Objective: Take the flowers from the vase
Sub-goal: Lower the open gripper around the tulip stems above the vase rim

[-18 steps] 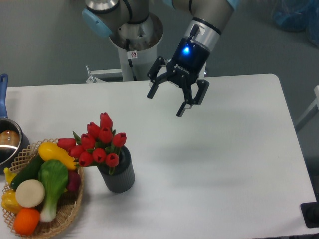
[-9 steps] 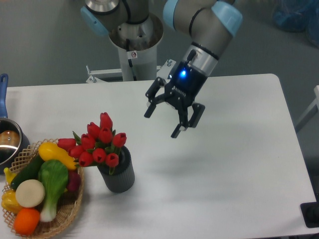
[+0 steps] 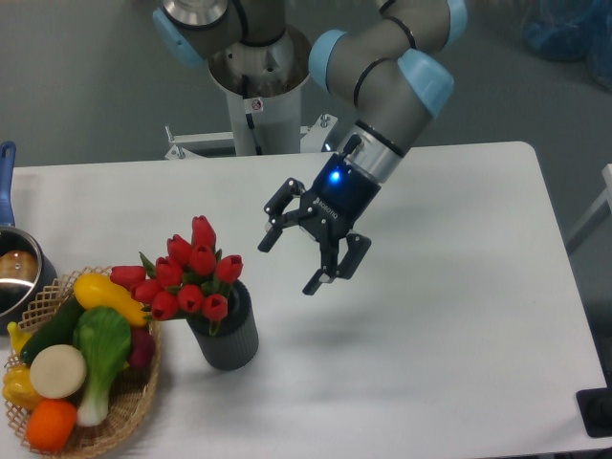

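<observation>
The flowers [image 3: 186, 273], red tulips with green leaves, stand in the dark grey ribbed vase [image 3: 228, 335] at the left of the white table. They spread wider than the vase mouth. My gripper [image 3: 290, 264] hangs open to the right of the flowers, above the table, with nothing between its fingers. A short gap separates its nearer fingertip from the closest tulip.
A wicker basket [image 3: 124, 411] of toy vegetables sits at the front left, touching or nearly touching the vase. A steel pot [image 3: 16, 273] with a blue handle is at the left edge. The robot's base column [image 3: 256, 91] rises behind the table.
The gripper has come down and to the left, toward the flowers, staying open. The flowers and vase have not moved.
</observation>
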